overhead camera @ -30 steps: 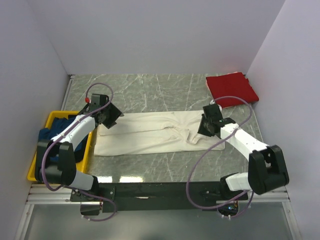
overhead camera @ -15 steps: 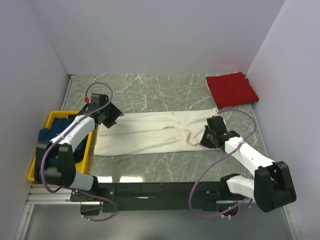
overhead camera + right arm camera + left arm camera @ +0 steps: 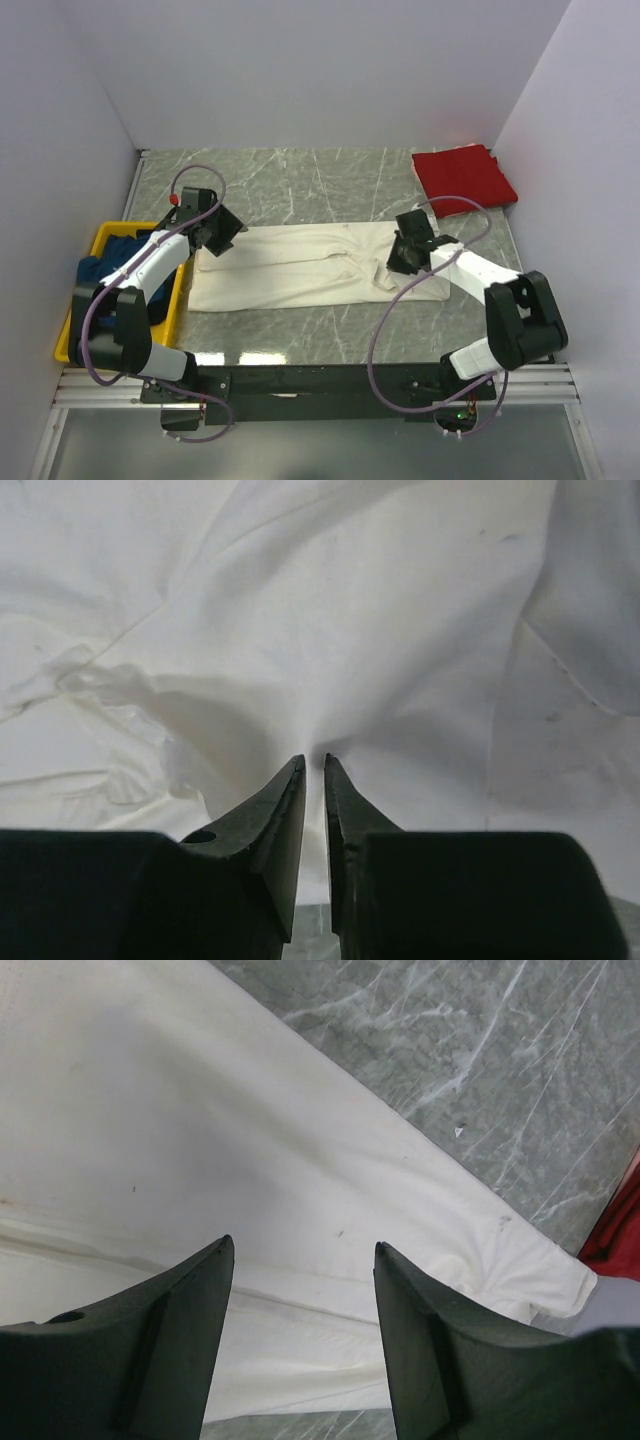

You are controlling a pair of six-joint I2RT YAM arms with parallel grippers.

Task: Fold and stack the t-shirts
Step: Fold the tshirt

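Observation:
The cream-white t-shirt (image 3: 290,265) lies spread across the middle of the marble table, with wrinkles at its right end. My left gripper (image 3: 218,235) is open and empty, its jaws wide apart just over the shirt's left end (image 3: 200,1110); the wrist view shows it (image 3: 300,1245). My right gripper (image 3: 402,254) is shut on a pinch of the cream shirt (image 3: 350,610), and the cloth puckers at its tips (image 3: 313,760). The bright red t-shirt (image 3: 463,178) lies folded at the back right. The dark blue t-shirt (image 3: 120,250) lies bunched in the yellow tray (image 3: 66,335).
The yellow tray stands at the table's left edge beside the left arm. White walls close in the table at the back, left and right. A corner of the red shirt (image 3: 615,1230) shows at the right edge of the left wrist view.
My right gripper went toward the near right half a second ago and has come back left onto the shirt's wrinkled right end. The left arm has not moved.

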